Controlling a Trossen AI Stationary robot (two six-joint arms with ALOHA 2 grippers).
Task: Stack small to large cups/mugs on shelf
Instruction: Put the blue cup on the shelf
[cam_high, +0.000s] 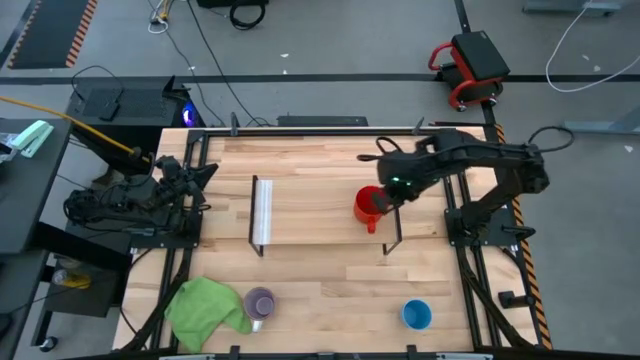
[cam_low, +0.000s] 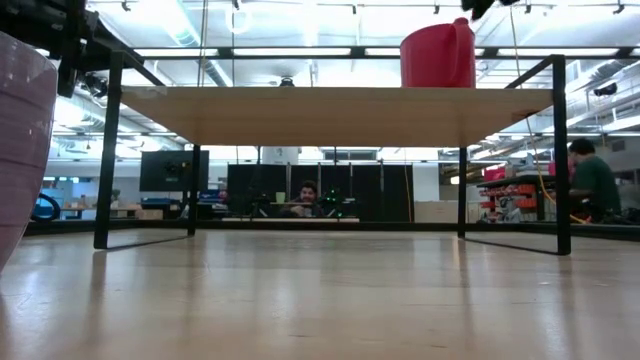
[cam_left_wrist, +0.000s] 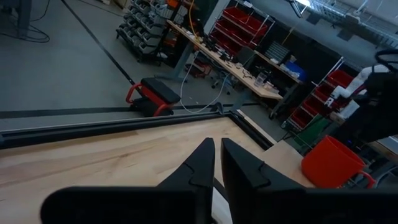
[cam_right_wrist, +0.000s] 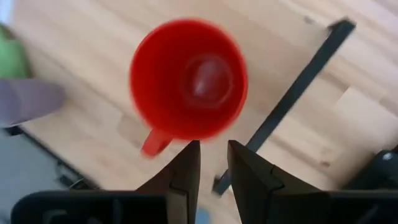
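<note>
Nearest the front edge, well short of the shelf (cam_high: 320, 205), stand the purple mug (cam_high: 260, 302) beside the green cloth (cam_high: 203, 309), and the blue cup (cam_high: 417, 314). The red mug (cam_high: 368, 206) sits upright on the shelf's right end. Above it hangs the right gripper (cam_right_wrist: 213, 163), fingers nearly together, holding nothing. The left gripper (cam_left_wrist: 217, 163), fingers closed, waits left of the shelf.

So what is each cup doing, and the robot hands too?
Red mug: upright on the shelf, near its right end, empty, not held.
Purple mug: upright on the table beside the green cloth, off the shelf.
Blue cup: upright on the table, off the shelf.
Right tool: above the red mug, fingers nearly closed, holding nothing.
Left tool: parked at the table's left edge, shut, empty.
</note>
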